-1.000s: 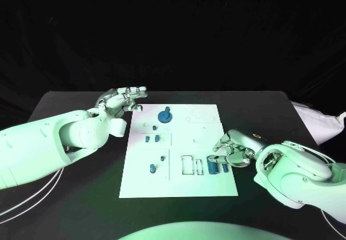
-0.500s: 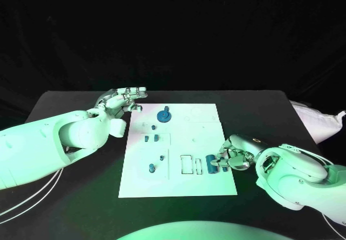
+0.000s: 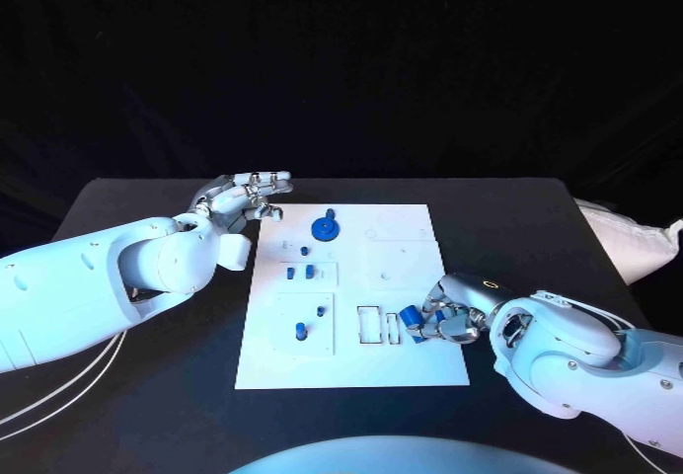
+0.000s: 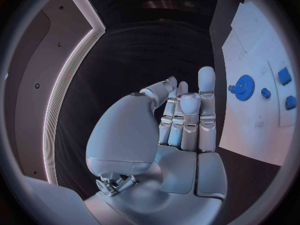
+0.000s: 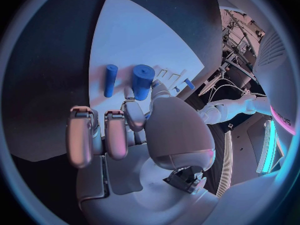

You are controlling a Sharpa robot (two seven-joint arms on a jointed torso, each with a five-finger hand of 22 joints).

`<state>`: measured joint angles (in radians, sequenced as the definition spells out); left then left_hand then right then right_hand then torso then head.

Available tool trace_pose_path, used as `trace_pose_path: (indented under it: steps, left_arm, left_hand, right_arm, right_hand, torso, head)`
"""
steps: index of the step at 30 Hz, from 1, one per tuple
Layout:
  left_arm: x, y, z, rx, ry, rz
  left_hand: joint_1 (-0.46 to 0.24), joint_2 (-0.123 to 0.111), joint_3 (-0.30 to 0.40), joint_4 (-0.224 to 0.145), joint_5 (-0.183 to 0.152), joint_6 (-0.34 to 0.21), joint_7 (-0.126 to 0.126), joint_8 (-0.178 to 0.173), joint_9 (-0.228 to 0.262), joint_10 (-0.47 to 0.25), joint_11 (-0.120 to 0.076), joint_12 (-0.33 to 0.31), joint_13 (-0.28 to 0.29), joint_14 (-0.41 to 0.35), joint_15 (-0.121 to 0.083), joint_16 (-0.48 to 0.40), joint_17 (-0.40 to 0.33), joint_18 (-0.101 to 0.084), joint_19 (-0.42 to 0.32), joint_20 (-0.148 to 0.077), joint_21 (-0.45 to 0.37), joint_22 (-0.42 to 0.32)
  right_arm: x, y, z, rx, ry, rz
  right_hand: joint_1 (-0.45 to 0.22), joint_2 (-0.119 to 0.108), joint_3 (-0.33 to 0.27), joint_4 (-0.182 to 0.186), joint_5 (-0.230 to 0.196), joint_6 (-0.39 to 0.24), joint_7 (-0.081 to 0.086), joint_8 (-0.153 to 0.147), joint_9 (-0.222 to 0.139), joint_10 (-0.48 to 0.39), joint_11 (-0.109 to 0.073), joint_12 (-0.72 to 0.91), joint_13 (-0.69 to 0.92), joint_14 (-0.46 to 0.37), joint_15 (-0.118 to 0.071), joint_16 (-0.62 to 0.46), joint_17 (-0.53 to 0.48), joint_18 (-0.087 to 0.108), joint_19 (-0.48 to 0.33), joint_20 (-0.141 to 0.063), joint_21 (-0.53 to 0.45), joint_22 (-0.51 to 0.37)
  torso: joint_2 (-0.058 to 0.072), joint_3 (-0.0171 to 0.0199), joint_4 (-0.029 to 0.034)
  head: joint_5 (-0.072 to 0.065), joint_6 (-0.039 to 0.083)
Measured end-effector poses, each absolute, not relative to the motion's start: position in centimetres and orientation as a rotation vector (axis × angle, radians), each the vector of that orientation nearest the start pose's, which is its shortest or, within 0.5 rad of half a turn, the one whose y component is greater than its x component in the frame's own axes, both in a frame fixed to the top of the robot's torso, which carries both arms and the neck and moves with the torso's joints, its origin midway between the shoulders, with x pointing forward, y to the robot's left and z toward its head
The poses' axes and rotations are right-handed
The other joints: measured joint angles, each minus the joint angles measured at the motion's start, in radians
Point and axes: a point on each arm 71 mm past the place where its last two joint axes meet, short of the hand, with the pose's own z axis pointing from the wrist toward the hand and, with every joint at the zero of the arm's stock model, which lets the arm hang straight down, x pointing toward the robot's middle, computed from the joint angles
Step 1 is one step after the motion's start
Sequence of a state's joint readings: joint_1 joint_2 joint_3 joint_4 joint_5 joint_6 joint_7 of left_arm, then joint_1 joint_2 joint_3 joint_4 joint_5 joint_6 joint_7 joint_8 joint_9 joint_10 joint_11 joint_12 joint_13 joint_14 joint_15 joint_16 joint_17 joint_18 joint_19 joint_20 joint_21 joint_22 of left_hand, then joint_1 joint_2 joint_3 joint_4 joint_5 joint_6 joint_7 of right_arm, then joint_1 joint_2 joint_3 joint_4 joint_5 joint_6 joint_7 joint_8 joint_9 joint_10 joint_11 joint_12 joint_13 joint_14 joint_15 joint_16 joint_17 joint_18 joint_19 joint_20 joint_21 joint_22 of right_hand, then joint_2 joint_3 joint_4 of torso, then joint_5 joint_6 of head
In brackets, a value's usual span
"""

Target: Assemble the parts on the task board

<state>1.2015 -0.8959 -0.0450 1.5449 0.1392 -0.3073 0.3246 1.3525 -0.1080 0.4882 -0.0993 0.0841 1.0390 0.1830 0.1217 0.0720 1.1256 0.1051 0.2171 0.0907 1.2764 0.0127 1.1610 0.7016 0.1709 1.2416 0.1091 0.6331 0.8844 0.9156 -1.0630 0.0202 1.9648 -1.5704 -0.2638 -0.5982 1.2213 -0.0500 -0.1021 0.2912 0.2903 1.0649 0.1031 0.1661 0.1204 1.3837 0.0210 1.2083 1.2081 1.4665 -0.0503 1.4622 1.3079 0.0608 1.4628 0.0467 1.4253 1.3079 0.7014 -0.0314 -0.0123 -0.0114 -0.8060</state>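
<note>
Right hand (image 3: 445, 318) at board's near right; left hand (image 3: 250, 192) idle.
Right wrist view shows its fingers (image 5: 139, 114) touching a thick blue cylinder (image 5: 142, 81) on the task board (image 3: 413, 365); grip unclear. Left hand hovers empty, fingers extended, over the black bench (image 3: 142, 197).

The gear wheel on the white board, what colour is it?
Blue. The gear shows best in the left wrist view.

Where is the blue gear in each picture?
Head view: the gear sits near the far end of the board, close to the left hand.
Left wrist view: the gear lies on the board, just past the fingers.
Right wrist view: I can't find it.
Shared landmark: the white board, in all three.
</note>
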Motion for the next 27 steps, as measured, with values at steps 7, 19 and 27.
trace_pose_path:
  steps: [7, 19, 27]
  left_arm:
    - [48.5, 23.1, -18.6, -1.332, 1.428, -1.509]
    - [48.5, 23.2, -18.6, -1.332, 1.429, -1.509]
    - [48.5, 23.2, -18.7, -1.334, 1.43, -1.508]
  left_hand:
    - [0.0, 0.0, 0.0, 0.0, 0.0, 0.0, 0.0, 0.0, 0.0, 0.0, 0.0, 0.0, 0.0, 0.0, 0.0, 0.0, 0.0, 0.0, 0.0, 0.0, 0.0, 0.0]
    - [0.0, 0.0, 0.0, 0.0, 0.0, 0.0, 0.0, 0.0, 0.0, 0.0, 0.0, 0.0, 0.0, 0.0, 0.0, 0.0, 0.0, 0.0, 0.0, 0.0, 0.0, 0.0]
    - [0.0, 0.0, 0.0, 0.0, 0.0, 0.0, 0.0, 0.0, 0.0, 0.0, 0.0, 0.0, 0.0, 0.0, 0.0, 0.0, 0.0, 0.0, 0.0, 0.0, 0.0, 0.0]
  right_arm:
    - [36.0, -20.0, -24.7, 0.032, 1.986, 0.41]
    - [36.0, -19.6, -25.0, 0.048, 1.95, 0.432]
    - [35.2, -19.1, -24.0, 0.151, 1.904, 0.506]
  right_hand:
    - [0.0, 0.0, -0.006, -0.006, 0.004, 0.002, -0.002, 0.012, 0.009, 0.0, 0.0, 0.011, 0.016, 0.0, 0.0, 0.0, 0.0, 0.0, 0.0, 0.0, 0.004, 0.0]
    - [0.077, 0.047, 0.012, -0.025, 0.045, 0.036, -0.018, 0.03, 0.025, 0.008, -0.008, 0.048, 0.069, 0.0, -0.011, 0.004, 0.0, 0.0, 0.0, 0.0, 0.011, 0.0]
    - [0.067, 0.058, -0.001, -0.004, 0.12, 0.041, -0.018, 0.04, 0.029, 0.01, -0.01, 0.052, 0.082, -0.003, -0.015, 0.012, 0.0, 0.0, 0.004, -0.004, 0.011, 0.0]
  torso:
    - [-0.001, -0.0011, 0.0006]
    - [-0.002, -0.0011, -0.0002]
    - [-0.002, -0.0002, -0.001]
  head:
    - [0.004, -0.001]
    - [0.005, -0.002]
    - [0.006, 0.0]
